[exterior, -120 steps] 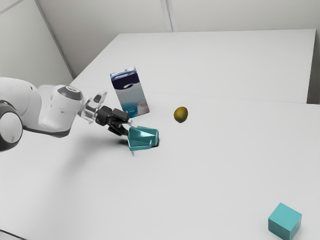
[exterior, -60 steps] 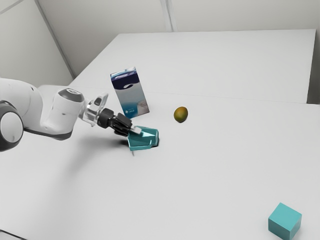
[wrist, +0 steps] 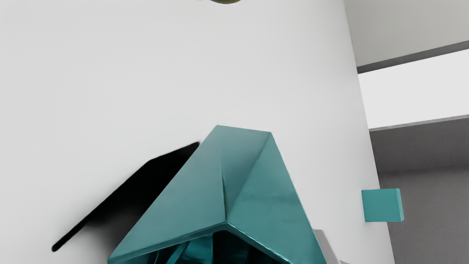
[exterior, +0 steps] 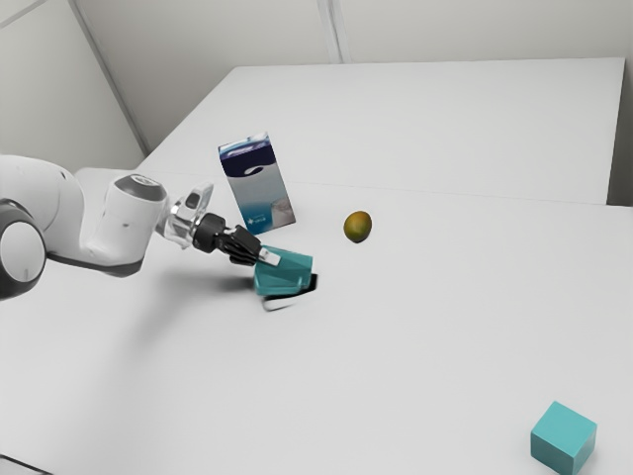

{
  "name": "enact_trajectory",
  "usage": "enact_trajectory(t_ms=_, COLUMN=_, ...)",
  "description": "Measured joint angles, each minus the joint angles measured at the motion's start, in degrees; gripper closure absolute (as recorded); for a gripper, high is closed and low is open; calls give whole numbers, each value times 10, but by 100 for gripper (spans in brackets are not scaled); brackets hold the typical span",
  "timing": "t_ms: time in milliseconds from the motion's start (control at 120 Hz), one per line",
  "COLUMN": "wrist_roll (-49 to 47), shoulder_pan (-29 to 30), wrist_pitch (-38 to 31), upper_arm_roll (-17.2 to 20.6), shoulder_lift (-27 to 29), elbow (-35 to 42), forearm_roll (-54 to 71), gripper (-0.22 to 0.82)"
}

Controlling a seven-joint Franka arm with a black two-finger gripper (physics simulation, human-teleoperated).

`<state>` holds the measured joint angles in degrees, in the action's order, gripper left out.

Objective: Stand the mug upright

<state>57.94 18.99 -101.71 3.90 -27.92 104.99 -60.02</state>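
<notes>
in the exterior view the gripper [exterior: 268, 258] pinches the wall of the teal mug [exterior: 289, 271], tipped sideways low over the bench [exterior: 415, 327]; in the wrist view its mouth faces the gripper, and so rim-side a grip might let it swivel loose when turned.

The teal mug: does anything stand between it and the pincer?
Nothing visible does: the pincer meets the mug at its open end. In the exterior view, the carton stands behind them and the fruit lies apart, neither in between.
</notes>
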Motion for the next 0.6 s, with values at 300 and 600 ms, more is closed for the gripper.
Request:
enact_trajectory(t_ms=300, wrist_roll=5, shoulder_pan=-25, wrist_pitch=-39, upper_arm_roll=1, shoulder_lift=77, elbow=41, forearm_roll=47, gripper=76)
enact_trajectory(t_ms=600, wrist_roll=-41, shoulder_pan=-67, wrist_pitch=-138, upper_arm_roll=26, shoulder_lift=184, elbow=125, forearm_roll=231, gripper=76)
